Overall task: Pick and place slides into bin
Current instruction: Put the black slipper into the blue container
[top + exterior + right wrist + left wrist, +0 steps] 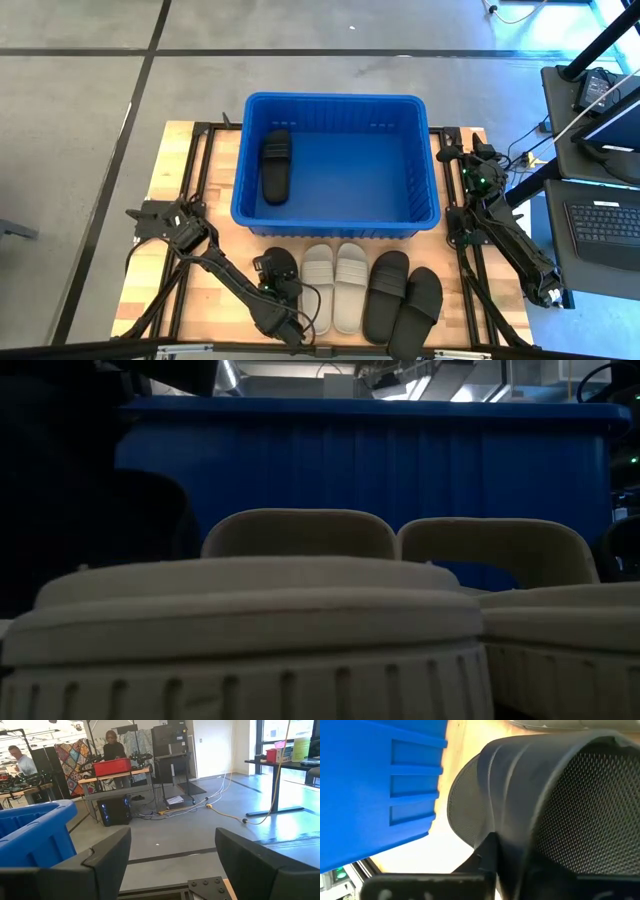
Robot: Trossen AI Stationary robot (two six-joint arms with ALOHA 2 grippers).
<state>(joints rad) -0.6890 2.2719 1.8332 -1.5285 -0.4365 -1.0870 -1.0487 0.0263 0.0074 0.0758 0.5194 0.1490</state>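
The left gripper (275, 287) sits just before the bin (338, 226), its fingers clamped on a black slide's (560, 795) strap. One black slide (276, 166) lies inside the bin; the right gripper (470, 158) waits beside the bin, fingers apart.

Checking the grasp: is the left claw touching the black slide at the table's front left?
Touching. The left wrist view shows the left claw shut on the black slide, its strap pinched there.

left arm (240, 290) hiding black slide (281, 270), left tool seen
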